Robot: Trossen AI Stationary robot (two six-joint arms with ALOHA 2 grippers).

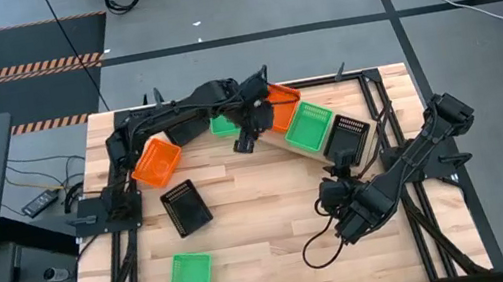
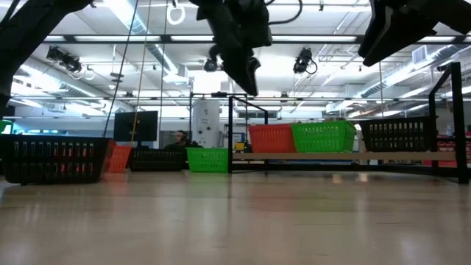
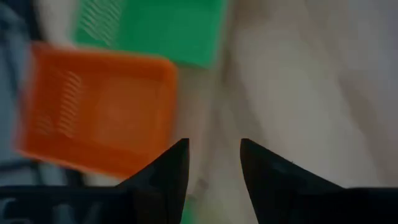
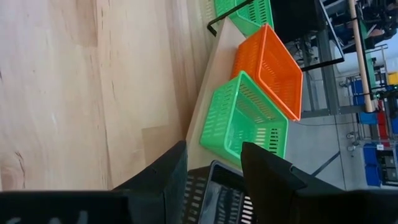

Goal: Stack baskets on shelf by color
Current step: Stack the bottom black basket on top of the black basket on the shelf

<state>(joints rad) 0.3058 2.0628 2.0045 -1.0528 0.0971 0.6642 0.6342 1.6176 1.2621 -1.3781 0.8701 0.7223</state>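
The pale shelf lies slantwise at the table's far right. An orange basket, a green basket and a black basket stand on it in a row. My left gripper hangs open above the shelf's left end, next to the orange basket, touching nothing. My right gripper hovers open near the shelf's right end, short of the black basket. Another green basket lies partly hidden under the left arm.
Loose on the table are an orange basket at the left, a black basket nearer the middle and a green basket by the near edge. A black frame rims the table. Bare wood lies between the arms.
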